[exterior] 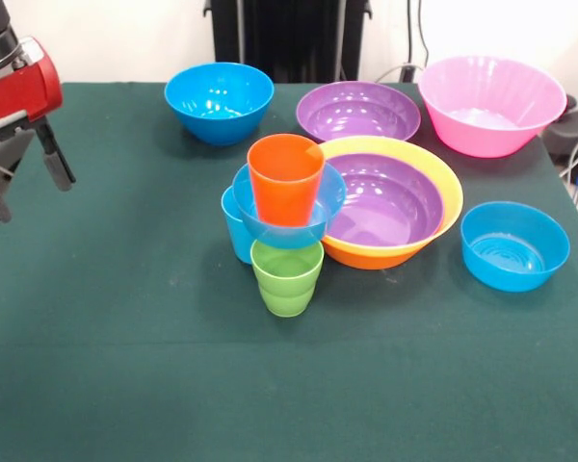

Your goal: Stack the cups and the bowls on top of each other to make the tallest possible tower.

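Green cup under blue bowl under orange cup: tower, table centre, light blue cup just behind. Gripper at left edge, fingers wide, empty. Next piece: lower slowly, centred; narrow base, likely to tip.

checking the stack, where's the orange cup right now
In the front view the orange cup sits upright in a small blue bowl atop the green cup, just left of the orange-yellow bowl.

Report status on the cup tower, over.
Gripper open, empty, off left. Orange plastic cup in small blue bowl atop green ridged cup. Nothing obstructing.
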